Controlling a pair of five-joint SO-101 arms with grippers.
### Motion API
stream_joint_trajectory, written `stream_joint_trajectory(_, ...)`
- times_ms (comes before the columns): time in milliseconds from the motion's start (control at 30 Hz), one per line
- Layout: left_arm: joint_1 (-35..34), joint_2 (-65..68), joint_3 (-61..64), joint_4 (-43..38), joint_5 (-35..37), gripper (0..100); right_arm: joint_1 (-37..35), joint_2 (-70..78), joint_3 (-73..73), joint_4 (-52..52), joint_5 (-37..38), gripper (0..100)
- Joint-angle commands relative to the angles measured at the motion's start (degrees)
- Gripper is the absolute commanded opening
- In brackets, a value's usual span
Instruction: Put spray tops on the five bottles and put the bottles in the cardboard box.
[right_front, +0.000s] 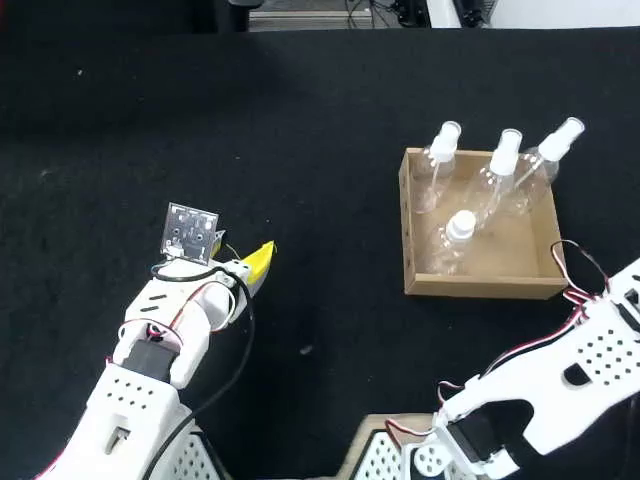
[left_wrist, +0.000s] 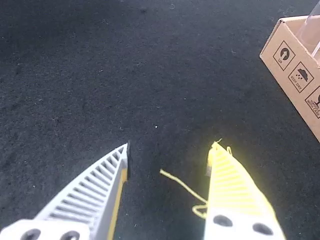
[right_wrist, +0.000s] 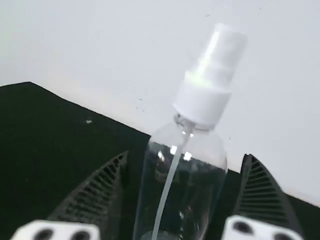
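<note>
Box (right_front: 480, 288) of cardboard, open-topped, on the right side of the black table (right_front: 300, 150). Four clear bottles are inside it, each fitted with a white spray top. Three lean in a row against the far wall, their tops rising above the rim: left bottle (right_front: 436, 165), middle bottle (right_front: 497, 172) and right bottle (right_front: 540, 165). The fourth bottle (right_front: 452, 242) stands nearer the front, toward the box's left wall, seen almost from above.

Fifth bottle (right_wrist: 180, 185), also clear, is between the right gripper's fingers. It stands on the table with a pale wall (right_wrist: 100, 40) behind it. The dark fingers (right_wrist: 95, 195) flank its body, one on each side, and the jaws are still open around it low down, near the frame edge. Its spray top (right_wrist: 210, 80) is seated on the neck and points away beyond the fingertips. The dip tube (right_wrist: 167, 195) runs down inside. In the high view the right arm (right_front: 560, 390) lies at the table's front right, just before the box's front right corner.

Left arm (right_front: 160, 340) sits at the front left, well apart from the box. The left gripper (right_front: 258, 262) is aimed across the table toward the box. In the left wrist view its jaws are spread wide, left gripper (left_wrist: 170, 146), with a white finger (left_wrist: 100, 190) and a yellow finger (left_wrist: 232, 190) on either side of bare black cloth. A loose yellow thread (left_wrist: 182, 186) trails from the yellow finger. A printed corner of the box (left_wrist: 295, 75) shows ahead of that finger.
</note>
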Motion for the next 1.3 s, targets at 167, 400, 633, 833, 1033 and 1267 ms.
stream_joint_trajectory(167,0.3,-0.9,-0.3,-1.5,0.3,24,-0.9,-5.2,-3.2,-1.1,0.1,28.6)
stream_joint_trajectory(400,0.3,-0.9,-0.3,-1.5,0.3,24,-1.0,-5.3,-4.9,1.1,0.1,28.6)
stream_joint_trajectory(633,0.3,-0.9,-0.4,-1.5,0.3,24,0.0,-5.2,-13.4,16.1,0.1,28.6)
stream_joint_trajectory(833,0.3,-0.9,-0.4,-1.5,0.2,24,-0.2,-5.0,-15.2,19.0,0.1,28.6)
stream_joint_trajectory(1033,0.3,-0.9,-0.4,-1.5,0.2,24,-0.2,-5.2,-15.2,19.4,0.1,28.6)
stream_joint_trajectory(1267,0.3,-0.9,-0.4,-1.5,0.2,24,0.2,-5.2,-15.3,19.1,0.1,22.8)
